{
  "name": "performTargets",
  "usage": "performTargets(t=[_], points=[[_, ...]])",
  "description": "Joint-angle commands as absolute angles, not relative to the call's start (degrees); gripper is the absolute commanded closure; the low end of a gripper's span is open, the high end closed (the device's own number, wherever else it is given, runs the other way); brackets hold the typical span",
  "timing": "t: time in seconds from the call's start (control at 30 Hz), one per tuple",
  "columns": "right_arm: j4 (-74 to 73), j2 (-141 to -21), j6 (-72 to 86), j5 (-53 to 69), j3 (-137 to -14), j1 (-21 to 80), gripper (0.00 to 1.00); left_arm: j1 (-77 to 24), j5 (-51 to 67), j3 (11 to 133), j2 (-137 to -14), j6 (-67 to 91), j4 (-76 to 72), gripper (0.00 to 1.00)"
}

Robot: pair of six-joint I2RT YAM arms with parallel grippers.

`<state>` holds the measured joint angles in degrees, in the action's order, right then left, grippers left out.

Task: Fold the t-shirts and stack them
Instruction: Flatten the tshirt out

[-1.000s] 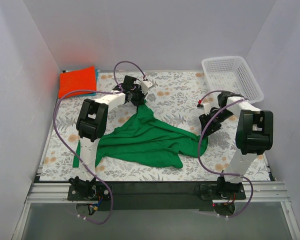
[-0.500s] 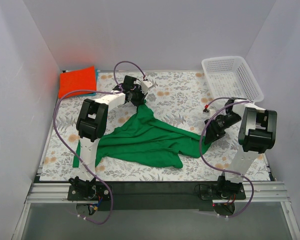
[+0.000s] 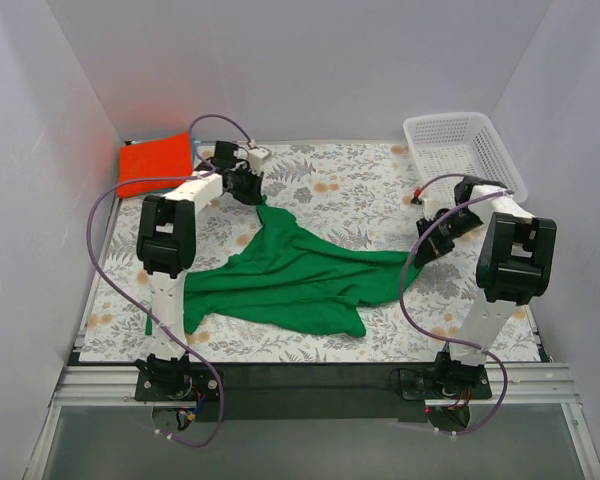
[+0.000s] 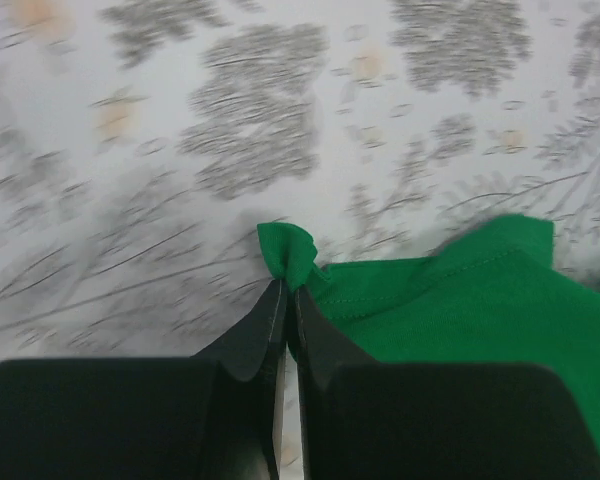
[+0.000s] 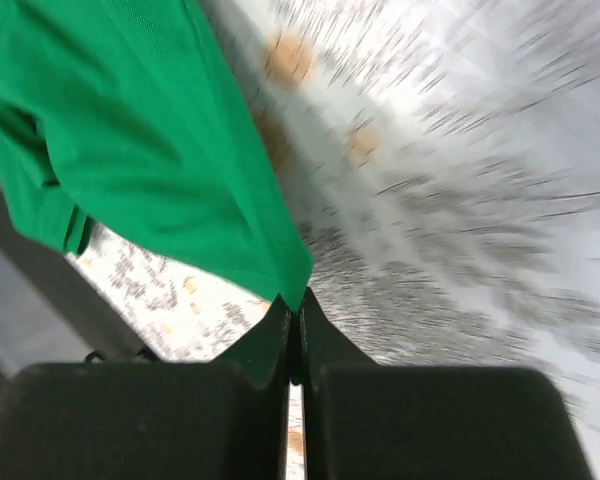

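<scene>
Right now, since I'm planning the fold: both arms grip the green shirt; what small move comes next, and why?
Probably pull the arms apart: the left fingers pinch one corner of the green t-shirt, the right fingers its opposite edge, yet the cloth between lies bunched on the table.

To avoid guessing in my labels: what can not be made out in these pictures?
Green shirt: sleeves and collar, top view, lost in its own folds.
Under the orange shirt: top view, the shirt covers it.
Tablecloth: pattern smeared by motion blur in both wrist views.
Right gripper: amount of cloth pinched, right wrist view, fingers cover it.
</scene>
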<state>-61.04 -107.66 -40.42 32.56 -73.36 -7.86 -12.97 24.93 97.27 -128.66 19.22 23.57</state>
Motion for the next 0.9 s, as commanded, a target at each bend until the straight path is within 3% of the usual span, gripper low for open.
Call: performTargets(t=[0.0, 0.5, 0.63, 0.87], points=[[-58.63, -102.39, -37.80, 31.38, -82.60, -7.91, 0.99, -5.64, 29.35, 101.07, -120.68, 24.43, 25.75, 1.00], [-57.57, -106.35, -31.21, 25.40, -130.13, -6.06, 0.99, 13.61, 33.58, 106.96, -99.96, 43.40, 12.40, 1.00], [-50.13, -98.56, -29.53, 23.39, -129.12, -6.06, 0.99, 14.94, 29.11, 104.08, -90.66, 44.65, 8.02, 1.00], [-36.14, -80.62, -27.07, 19.08, -113.75, -6.06, 0.99, 14.85, 18.83, 89.22, -68.86, 44.39, 0.36, 1.00]])
